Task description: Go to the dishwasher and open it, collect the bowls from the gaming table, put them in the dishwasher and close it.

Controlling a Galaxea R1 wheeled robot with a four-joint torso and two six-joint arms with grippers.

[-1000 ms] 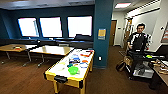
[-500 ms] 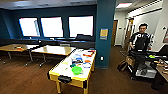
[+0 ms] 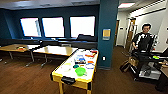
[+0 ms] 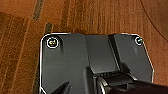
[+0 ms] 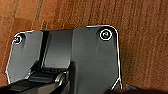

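The gaming table [image 3: 58, 74], long with a pale top and yellow edge, stands ahead in the middle of the head view, its short end toward me. On it near that end sit a wide bright green bowl [image 3: 80, 71], a small dark green bowl [image 3: 76, 66] and a pale bowl [image 3: 66, 67]. Farther along lie a blue-rimmed plate [image 3: 89, 66], an orange plate [image 3: 90, 61] and other coloured items. The dishwasher is out of view. Both wrist views look down past the robot's dark plate onto brown carpet.
A teal pillar [image 3: 107, 32] rises just behind the table's far right. Wooden-topped tables [image 3: 56, 50] stand at the left under the windows. At the right a person [image 3: 143, 41] stands behind a control rig [image 3: 147, 65]. Brown carpet lies open to the left of the table.
The whole head view has shifted as the robot drives: the gaming table now sits slightly larger and nearer. The person at the right shows larger too.
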